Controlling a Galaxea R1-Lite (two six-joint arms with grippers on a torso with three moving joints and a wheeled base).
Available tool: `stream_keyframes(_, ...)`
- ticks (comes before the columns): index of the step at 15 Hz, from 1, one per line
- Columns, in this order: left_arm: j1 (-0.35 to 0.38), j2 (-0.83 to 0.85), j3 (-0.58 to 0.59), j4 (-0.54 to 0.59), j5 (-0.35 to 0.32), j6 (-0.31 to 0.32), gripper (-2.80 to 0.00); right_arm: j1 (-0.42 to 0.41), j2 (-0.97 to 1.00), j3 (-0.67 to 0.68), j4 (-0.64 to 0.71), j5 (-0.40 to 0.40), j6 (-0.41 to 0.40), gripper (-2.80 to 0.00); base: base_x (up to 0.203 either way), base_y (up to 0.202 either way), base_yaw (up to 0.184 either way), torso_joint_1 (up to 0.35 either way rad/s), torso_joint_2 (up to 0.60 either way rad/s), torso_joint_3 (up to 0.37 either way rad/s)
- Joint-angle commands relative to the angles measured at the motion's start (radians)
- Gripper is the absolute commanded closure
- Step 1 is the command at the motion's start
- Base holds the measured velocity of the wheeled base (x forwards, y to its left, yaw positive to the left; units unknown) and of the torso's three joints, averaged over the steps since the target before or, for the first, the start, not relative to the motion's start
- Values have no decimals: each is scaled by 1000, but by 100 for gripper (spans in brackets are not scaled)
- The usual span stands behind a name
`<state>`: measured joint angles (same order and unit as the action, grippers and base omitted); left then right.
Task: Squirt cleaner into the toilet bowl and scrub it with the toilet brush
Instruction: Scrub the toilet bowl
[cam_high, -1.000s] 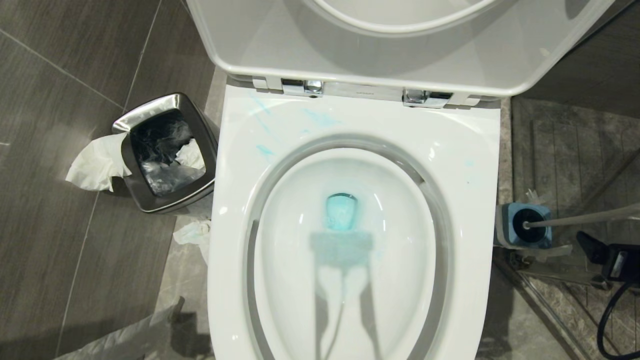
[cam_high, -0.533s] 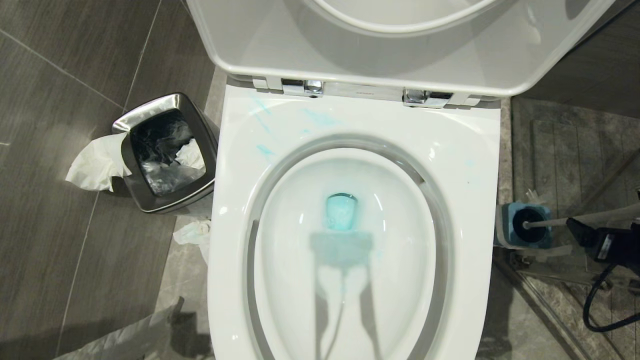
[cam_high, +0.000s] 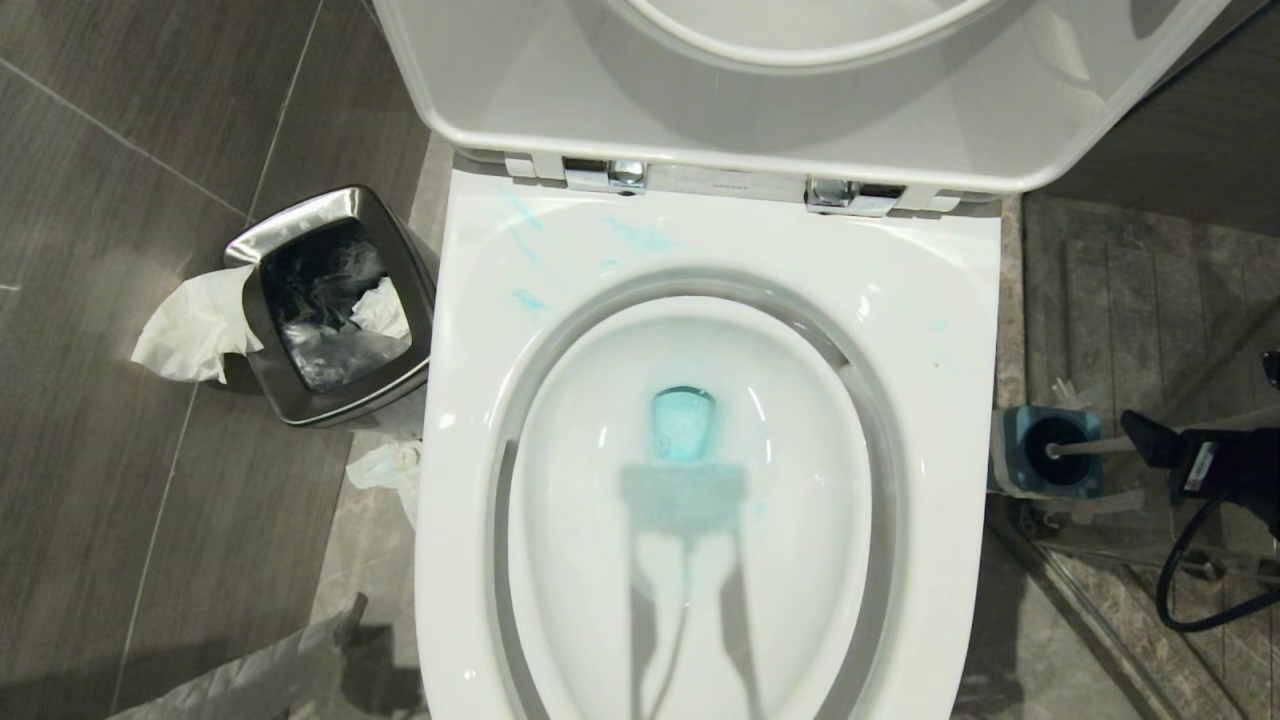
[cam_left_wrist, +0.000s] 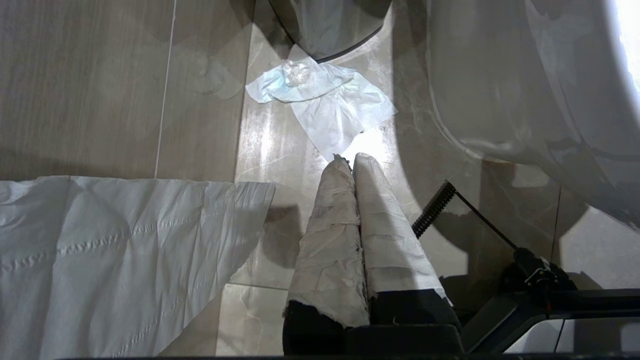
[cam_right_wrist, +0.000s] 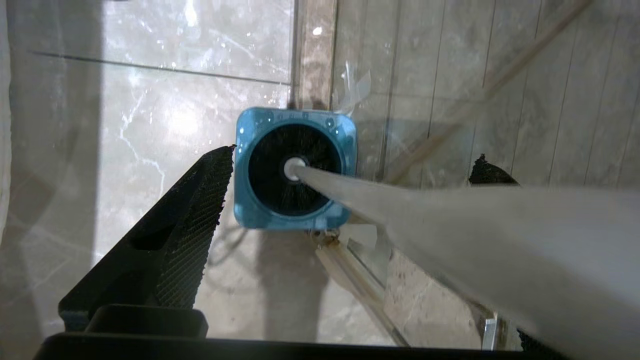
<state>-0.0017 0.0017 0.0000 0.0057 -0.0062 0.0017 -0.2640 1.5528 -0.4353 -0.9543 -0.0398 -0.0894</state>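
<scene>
- your right hand (cam_right_wrist: 350, 165) is the one at work, down on the right side of the toilet, just beside the toilet brush (cam_high: 1085, 446); its two black fingers (cam_right_wrist: 200, 200) are spread wide, released, gripping nothing yet
- key relation: in the right wrist view the brush's white handle (cam_right_wrist: 450, 225) runs up between the spread fingers, toward the camera; its long axis slants off to the right, across the hand's own pointing line and over the right finger; contact with either pad can't be told
- the black bristle head (cam_right_wrist: 295, 170) sits down in the square blue holder (cam_right_wrist: 295, 167) on the floor, past the fingertips; the handle leans out of it toward the hand
- my read: the next move is to close across the handle, then lift along that axis so the head clears the holder without tipping it
- your left hand (cam_left_wrist: 350, 160) is parked low over the floor on the other side of the toilet, fingers wrapped in white and pressed together, clenched on nothing; the right arm is clearly nearer the brush
- the toilet bowl (cam_high: 700, 480) is open, lid up; cleaner (cam_high: 683, 425) already tints the water turquoise, with pale streaks on the back rim; scrubbing not yet done
- count: one brush, one holder, one bowl, one steel bin (cam_high: 330, 300), two hands; three loose tissue pieces (cam_high: 195, 325) by the bin, more paper lower on the floor
</scene>
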Motion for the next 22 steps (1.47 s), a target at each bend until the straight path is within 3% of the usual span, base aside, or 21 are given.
stream_keyframes(1,0,0,2,0,0,0,0,0,10,-18,-6,0,-3,-280,0,0,0,0,0,0)
stream_keyframes(3,0,0,2,0,0,0,0,-1,12,-34,-6,-2,-3,-280,0,0,0,0,0,0)
stream_keyframes(4,0,0,2,0,0,0,0,-1,12,-44,-6,-2,-1,0,0,0,0,0,0,0)
stream_keyframes(7,0,0,2,0,0,0,0,0,12,-75,-6,1,0,0,0,0,0,0,0,0)
stream_keyframes(16,0,0,2,0,0,0,0,-1,-23,-66,-11,178,48,0,0,0,0,0,0,0)
stream_keyframes(22,0,0,2,0,0,0,0,-1,-80,-27,-24,213,51,0,0,0,0,0,0,0)
